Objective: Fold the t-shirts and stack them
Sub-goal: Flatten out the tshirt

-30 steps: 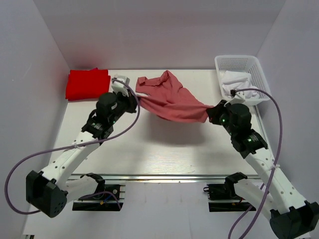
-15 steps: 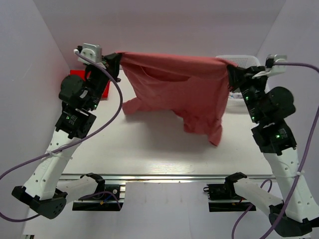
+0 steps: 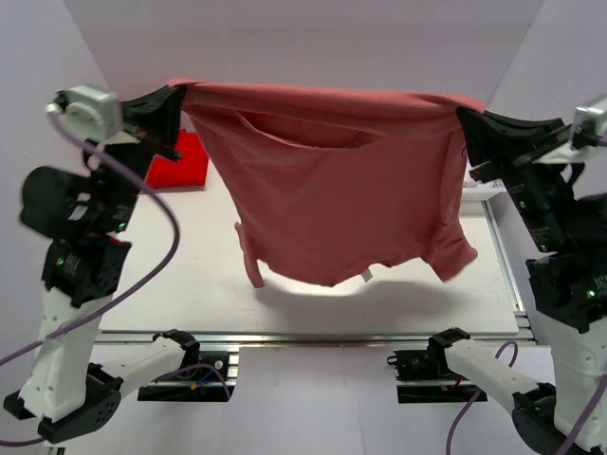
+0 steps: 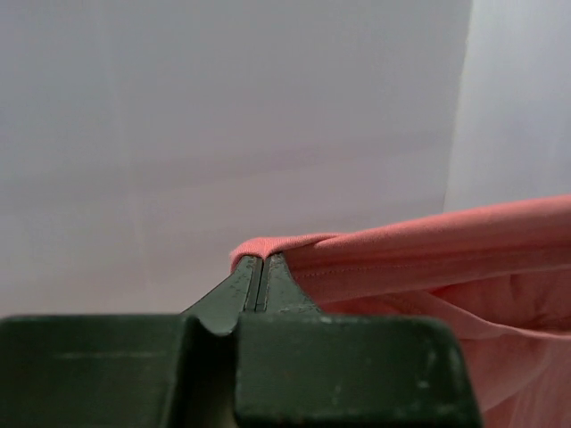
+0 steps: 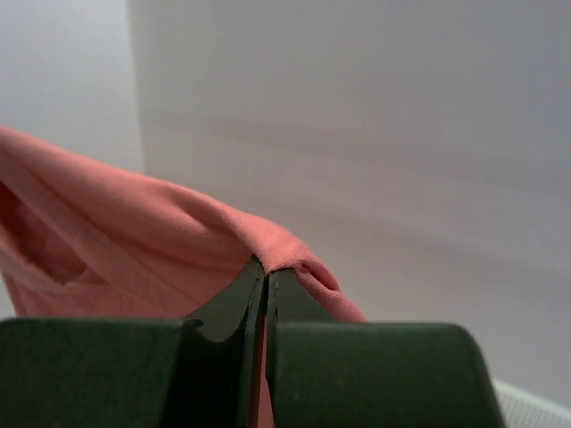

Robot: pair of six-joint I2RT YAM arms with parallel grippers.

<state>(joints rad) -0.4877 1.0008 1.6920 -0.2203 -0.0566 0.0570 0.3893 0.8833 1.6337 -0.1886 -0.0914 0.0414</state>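
Note:
The dusty rose-pink t-shirt (image 3: 332,180) hangs spread wide in the air, high above the table, stretched between both grippers. My left gripper (image 3: 178,95) is shut on its upper left corner; the wrist view shows the cloth (image 4: 419,250) pinched at the left gripper's tips (image 4: 259,260). My right gripper (image 3: 465,116) is shut on the upper right corner; the cloth (image 5: 134,241) drapes over the right gripper's tips (image 5: 267,269). The shirt's lower edge hangs free above the table. The bright red t-shirt (image 3: 182,161) lies folded at the back left, partly hidden.
The white table (image 3: 190,294) lies below the hanging shirt. White walls enclose the back and sides. The white mesh basket at the back right is hidden behind the shirt and right arm.
Both arms have lifted the pink shirt from the table, raised it high and drawn apart, so it now hangs spread flat and taut along its top edge.

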